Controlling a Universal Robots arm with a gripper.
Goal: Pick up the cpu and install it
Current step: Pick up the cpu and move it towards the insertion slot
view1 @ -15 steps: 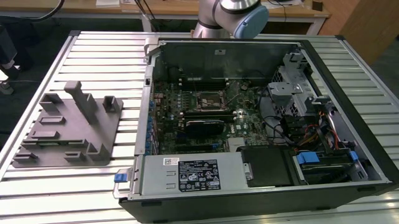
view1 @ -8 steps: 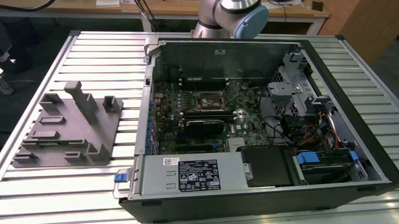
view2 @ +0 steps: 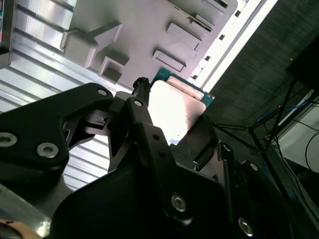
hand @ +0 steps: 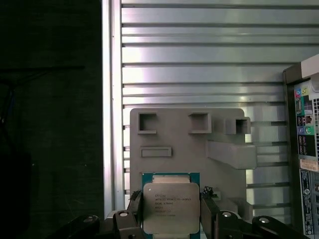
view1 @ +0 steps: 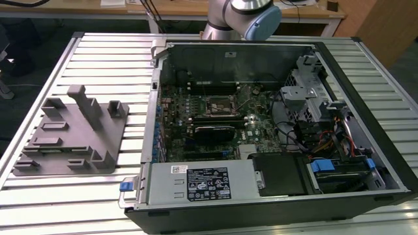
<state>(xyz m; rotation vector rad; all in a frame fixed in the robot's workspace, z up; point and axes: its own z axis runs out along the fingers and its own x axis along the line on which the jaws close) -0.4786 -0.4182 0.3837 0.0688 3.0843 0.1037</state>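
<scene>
The ribbed metal bench (hand: pixel 199 50) is carrying a grey tray (hand: pixel 184 149) and an open computer case (view1: pixel 365 147). The jaws are pinching the cpu (hand: pixel 171 206) by its edges, lifted clear of the tray. Pick-up looks done; installing is calling for squaring it over the empty socket (view1: pixel 220 104).
</scene>
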